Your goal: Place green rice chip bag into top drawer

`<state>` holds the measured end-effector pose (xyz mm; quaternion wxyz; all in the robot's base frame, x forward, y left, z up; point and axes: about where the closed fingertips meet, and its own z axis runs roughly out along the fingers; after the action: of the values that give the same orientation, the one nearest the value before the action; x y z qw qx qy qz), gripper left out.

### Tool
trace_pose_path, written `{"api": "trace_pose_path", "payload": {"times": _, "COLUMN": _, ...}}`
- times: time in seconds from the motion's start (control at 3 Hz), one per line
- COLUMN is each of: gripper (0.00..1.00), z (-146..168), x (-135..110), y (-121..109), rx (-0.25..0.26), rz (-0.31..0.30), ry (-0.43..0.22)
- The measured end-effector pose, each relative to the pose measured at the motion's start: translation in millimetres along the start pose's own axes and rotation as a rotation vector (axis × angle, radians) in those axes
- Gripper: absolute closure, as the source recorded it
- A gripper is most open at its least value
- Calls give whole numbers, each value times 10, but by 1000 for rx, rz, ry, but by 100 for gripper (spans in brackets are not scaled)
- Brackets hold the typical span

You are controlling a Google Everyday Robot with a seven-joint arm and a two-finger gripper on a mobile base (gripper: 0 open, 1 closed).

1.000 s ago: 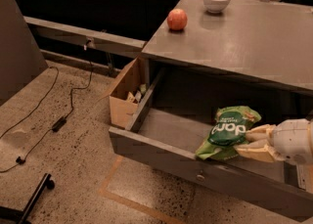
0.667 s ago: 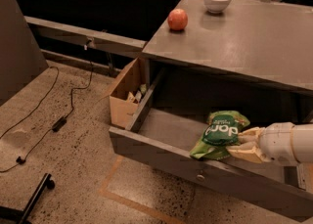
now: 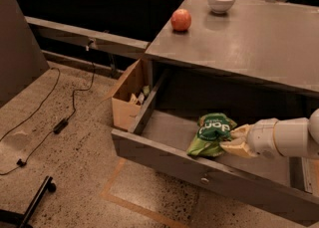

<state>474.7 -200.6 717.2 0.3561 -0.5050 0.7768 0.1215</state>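
The green rice chip bag [image 3: 212,133] is crinkled, with white lettering on a dark green patch. It is inside the open top drawer [image 3: 169,155], near the middle, low over the drawer floor. My gripper [image 3: 233,141] comes in from the right on a white arm and its tan fingers are opening at the bag's right side. The drawer's small round metal knob [image 3: 204,179] shows on the flat grey front panel.
A red apple [image 3: 181,20] and a white bowl [image 3: 222,0] sit on the grey counter top [image 3: 249,43] above the drawer. A brown cardboard box [image 3: 128,97] stands on the floor left of the drawer. Cables [image 3: 60,122] lie on the speckled floor.
My gripper and the bag have moved left and a little deeper into the drawer. The bag now sits lower, nearer the drawer floor.
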Motion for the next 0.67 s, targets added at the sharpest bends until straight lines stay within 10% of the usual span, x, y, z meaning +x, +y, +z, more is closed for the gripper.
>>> {"api": "trace_pose_path", "payload": {"times": 0.67, "gripper": 36, "z": 155, "x": 15, "y": -4, "rx": -4, "rz": -26, "ry": 69}}
